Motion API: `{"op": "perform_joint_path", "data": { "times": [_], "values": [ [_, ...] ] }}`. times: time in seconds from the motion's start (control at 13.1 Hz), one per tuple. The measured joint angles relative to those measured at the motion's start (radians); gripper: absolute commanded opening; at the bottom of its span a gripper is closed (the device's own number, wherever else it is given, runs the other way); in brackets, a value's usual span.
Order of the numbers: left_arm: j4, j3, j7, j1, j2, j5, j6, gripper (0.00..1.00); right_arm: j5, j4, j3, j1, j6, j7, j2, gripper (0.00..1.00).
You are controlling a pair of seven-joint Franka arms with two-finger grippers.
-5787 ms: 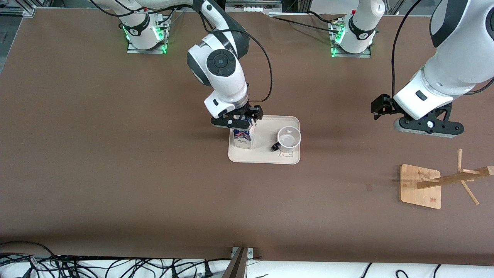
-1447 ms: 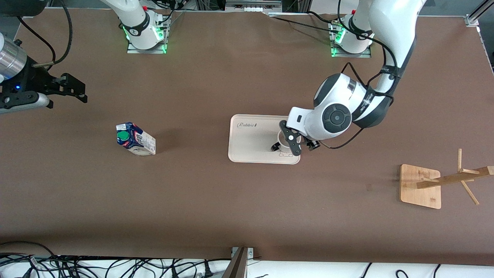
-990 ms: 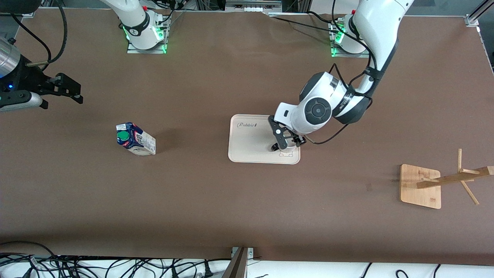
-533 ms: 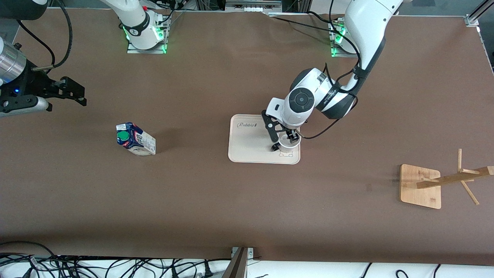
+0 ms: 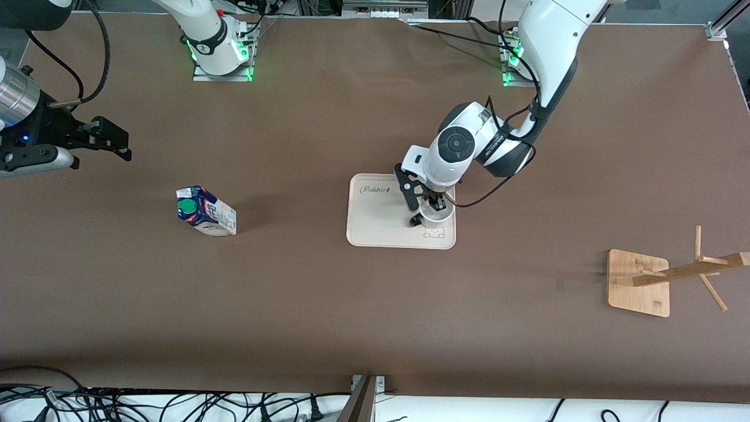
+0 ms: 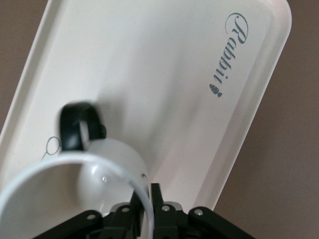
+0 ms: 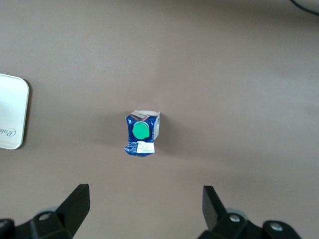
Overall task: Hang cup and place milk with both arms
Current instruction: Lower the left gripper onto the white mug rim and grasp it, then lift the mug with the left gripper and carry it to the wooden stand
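Cup [image 5: 436, 217] on tray [image 5: 375, 225], rim pinched by left tool [image 5: 429, 206]; right tool [image 5: 96, 139] wide, empty.

You have the cup [image 5: 436, 217], a small white mug with a black loop handle, standing upright, mouth up, on the cream tray [image 5: 375, 231], at the tray's corner nearest the front camera and toward the left arm's end. Your milk [image 5: 205, 212], a dark blue and white gable-top carton with a round green cap, stands on the desk [image 5: 328, 305] well apart, toward the right arm's end.
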Motion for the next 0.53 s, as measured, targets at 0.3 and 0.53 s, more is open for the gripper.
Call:
{"op": "perform_joint_path", "data": {
  "times": [0.3, 0.53],
  "values": [
    [0.012, 0.0, -0.059, 0.0, -0.03, 0.0, 0.001, 0.0, 0.0, 0.0, -0.003, 0.0, 0.0, 0.0, 0.0, 1.0],
    [0.031, 0.002, -0.122, 0.011, -0.121, 0.0, -0.066, 0.0, 0.0, 0.0, -0.003, 0.0, 0.0, 0.0, 0.001, 1.0]
  ]
}}
